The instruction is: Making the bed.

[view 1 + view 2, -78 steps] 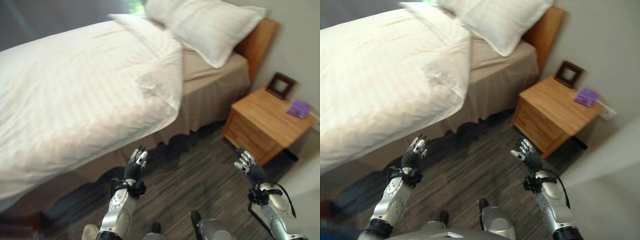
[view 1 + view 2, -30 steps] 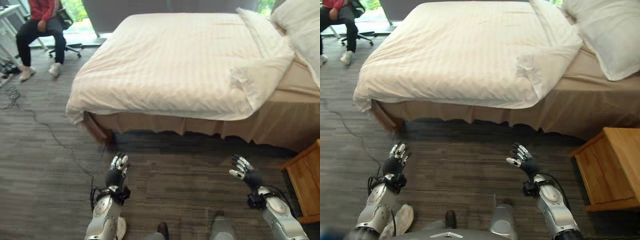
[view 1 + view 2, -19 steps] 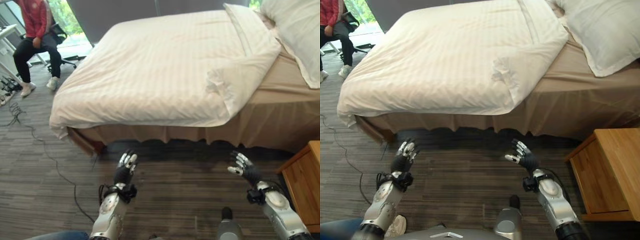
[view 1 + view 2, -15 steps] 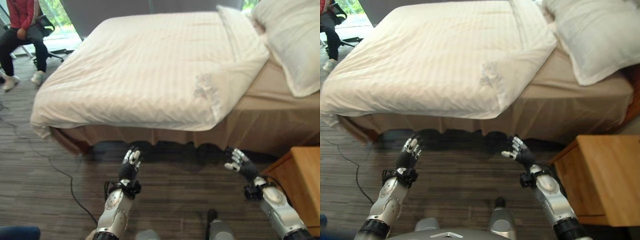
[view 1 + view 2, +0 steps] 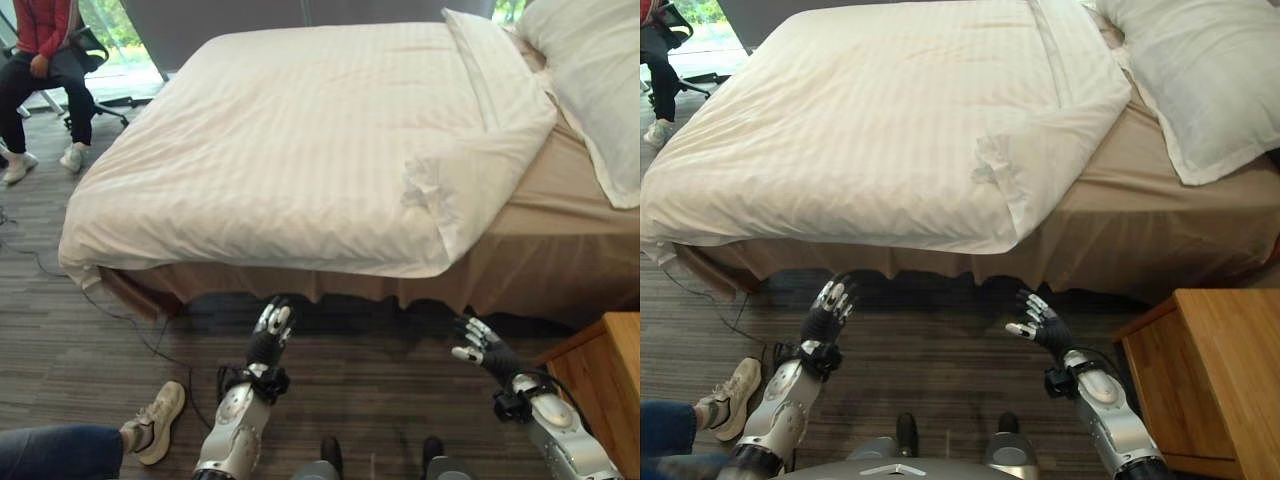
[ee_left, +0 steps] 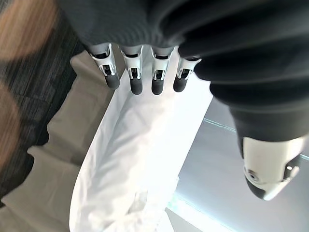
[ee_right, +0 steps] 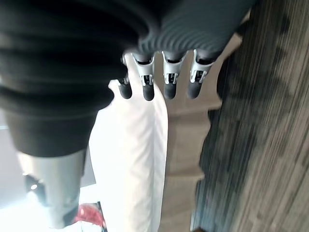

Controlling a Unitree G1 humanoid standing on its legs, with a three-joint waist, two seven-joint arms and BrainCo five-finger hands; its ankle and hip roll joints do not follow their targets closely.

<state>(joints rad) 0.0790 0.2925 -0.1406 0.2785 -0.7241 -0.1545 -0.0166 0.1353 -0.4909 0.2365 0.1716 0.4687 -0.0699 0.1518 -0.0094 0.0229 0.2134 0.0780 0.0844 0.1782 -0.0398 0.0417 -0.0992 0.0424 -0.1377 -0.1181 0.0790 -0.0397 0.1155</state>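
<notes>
A bed with a white striped duvet lies ahead, its near top corner folded back and rumpled over the beige sheet. A white pillow rests at the head end on the right. A beige bed skirt hangs along the near side. My left hand is held up over the floor just before the bed skirt, fingers straight and holding nothing. My right hand is held up likewise on the right, open and apart from the bedding. Past the left hand's fingertips in the left wrist view shows the duvet edge.
A wooden nightstand stands at the right, close to my right arm. A person's leg and white shoe are on the floor at the lower left. Another person sits on a chair at the far left. The floor is dark striped carpet.
The camera has kept swinging across the bed; the bed now sits more centred. A person's shoe and leg have come into view at the lower left. Both hands stay raised and open.
</notes>
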